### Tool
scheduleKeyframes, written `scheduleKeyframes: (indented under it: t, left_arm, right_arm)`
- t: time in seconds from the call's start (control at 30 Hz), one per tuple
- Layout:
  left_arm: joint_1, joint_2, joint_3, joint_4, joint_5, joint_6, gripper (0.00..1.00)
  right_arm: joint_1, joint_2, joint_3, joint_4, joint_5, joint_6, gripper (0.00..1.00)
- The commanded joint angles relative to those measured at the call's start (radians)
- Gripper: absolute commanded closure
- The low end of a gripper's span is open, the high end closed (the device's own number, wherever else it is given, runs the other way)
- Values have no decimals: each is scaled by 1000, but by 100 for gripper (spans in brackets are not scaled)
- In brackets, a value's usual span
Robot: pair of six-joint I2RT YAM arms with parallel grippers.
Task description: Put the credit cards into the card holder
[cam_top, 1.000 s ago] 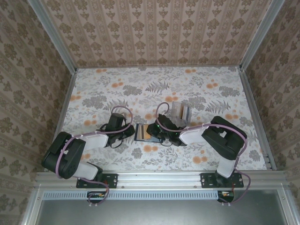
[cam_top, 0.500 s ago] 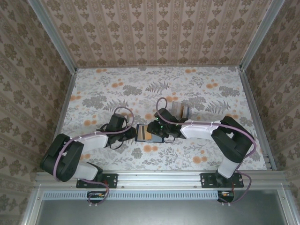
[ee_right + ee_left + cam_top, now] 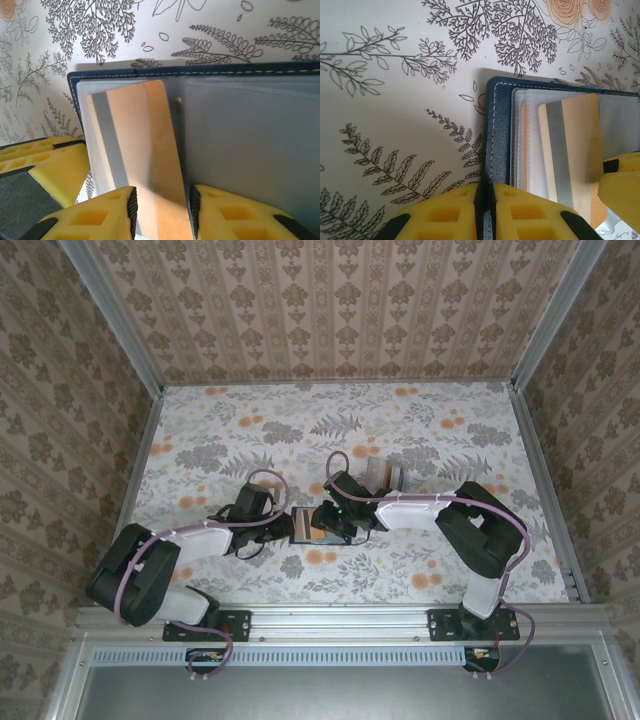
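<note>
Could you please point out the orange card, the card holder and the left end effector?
Orange card (image 3: 150, 150), right wrist view, its tan face.
Card holder (image 3: 497, 130), left wrist view, its stitched navy cover.
Left end effector (image 3: 484, 197), left wrist view, between its yellow fingertips.

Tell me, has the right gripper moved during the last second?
Yes. The right gripper has shifted left, away from the clear rack and further over the card holder.
</note>
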Motion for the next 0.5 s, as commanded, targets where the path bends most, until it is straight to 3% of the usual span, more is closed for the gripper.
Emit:
scheduleKeyframes:
  t: [0.0, 0.2, 0.47]
  left_arm:
    - [-40, 63, -43, -58, 78, -15, 85]
    - [-42, 58, -49, -13, 93, -48, 86]
    - [-50, 100, -28, 10, 126, -62, 86]
  right_arm:
    - [-1, 13, 22, -3, -30, -14, 65]
    - [4, 14, 48, 3, -42, -32, 72]
    - [12, 69, 99, 3, -68, -26, 73]
